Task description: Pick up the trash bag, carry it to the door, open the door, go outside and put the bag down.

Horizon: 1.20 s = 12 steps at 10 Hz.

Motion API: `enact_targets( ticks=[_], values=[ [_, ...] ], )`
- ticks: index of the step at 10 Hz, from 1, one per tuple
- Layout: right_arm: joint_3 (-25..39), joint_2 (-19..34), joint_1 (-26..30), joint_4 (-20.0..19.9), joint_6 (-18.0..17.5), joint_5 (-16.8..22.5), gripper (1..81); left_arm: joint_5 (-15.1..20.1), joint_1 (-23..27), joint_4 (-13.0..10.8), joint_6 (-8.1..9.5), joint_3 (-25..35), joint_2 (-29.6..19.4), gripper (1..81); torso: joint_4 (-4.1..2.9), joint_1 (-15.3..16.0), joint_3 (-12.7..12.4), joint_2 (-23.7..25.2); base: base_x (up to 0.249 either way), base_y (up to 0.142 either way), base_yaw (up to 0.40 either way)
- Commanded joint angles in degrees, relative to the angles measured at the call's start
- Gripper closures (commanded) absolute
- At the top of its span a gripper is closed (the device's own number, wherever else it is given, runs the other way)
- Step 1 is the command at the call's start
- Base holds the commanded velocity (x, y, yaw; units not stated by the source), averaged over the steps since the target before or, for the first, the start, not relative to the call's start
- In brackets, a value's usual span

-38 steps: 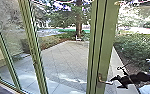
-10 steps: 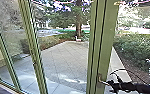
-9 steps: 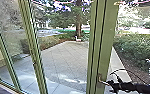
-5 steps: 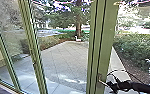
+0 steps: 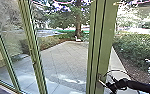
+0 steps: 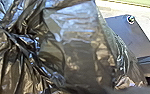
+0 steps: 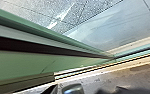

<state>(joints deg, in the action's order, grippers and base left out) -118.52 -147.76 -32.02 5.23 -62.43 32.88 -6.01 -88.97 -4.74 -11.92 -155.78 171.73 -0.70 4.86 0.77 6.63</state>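
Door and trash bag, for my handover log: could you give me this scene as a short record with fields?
Bag: crinkled black plastic trash bag, large in left wrist view
Door: green frame
Handle: pale metal lever, sloping downward
Right gripper: black, at the lever; firmness of contact unclear
Outside: pale paved yard, green shrubs, brown tree trunk

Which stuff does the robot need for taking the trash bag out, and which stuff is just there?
For the job:
- black trash bag
- door
- door handle, with the right gripper by it
- paved yard

Just there:
- tree
- bushes
- small white thing near the tree
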Motion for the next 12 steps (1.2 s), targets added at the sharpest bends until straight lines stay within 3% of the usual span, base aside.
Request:
enact_targets(
  ticks=[1, 3, 5, 6, 10, 12],
  values=[
    [-1.44, -9.42, -1.24, 0.66, 2.49, 6.94, 1.0, 2.76, 2.26, 0.17, -0.12, -0.05, -0.33, 81.1, 0.00, 0.00, 0.02, 0.00, 0.000, 0.000, 0.000],
    [-0.83, -9.16, -3.79, 0.57, 2.31, 5.35, 1.0, 2.76, 2.26, 0.26, -0.12, -0.05, -0.33, 81.1, 0.04, -0.04, -0.02, 0.05, 0.000, 0.000, 0.000],
    [-0.30, -9.16, -7.57, 0.75, 2.57, -2.29, 1.0, 2.76, 2.09, 0.26, -0.12, -0.05, -0.51, 81.1, 0.06, -0.11, -0.05, 0.09, 0.000, 0.000, 0.000],
    [-0.74, -9.33, -8.02, 0.75, 2.75, -3.35, 1.0, 2.76, 2.09, 0.35, -0.12, -0.05, -0.59, 81.1, 0.06, -0.15, -0.07, 0.11, 0.000, 0.000, 0.000],
    [-0.39, -9.68, -5.39, 1.27, 2.66, -1.59, 1.0, 2.76, 2.08, 0.52, -0.12, -0.05, -0.42, 81.1, 0.13, -0.17, -0.09, 0.13, 0.000, 0.000, 0.000],
    [-1.62, -12.06, -3.44, 3.21, 2.66, 4.74, 1.0, 2.76, 1.91, 0.61, -0.12, -0.05, -0.42, 81.1, 0.13, -0.17, -0.09, 0.13, 0.000, 0.000, 0.000]
  ],
)
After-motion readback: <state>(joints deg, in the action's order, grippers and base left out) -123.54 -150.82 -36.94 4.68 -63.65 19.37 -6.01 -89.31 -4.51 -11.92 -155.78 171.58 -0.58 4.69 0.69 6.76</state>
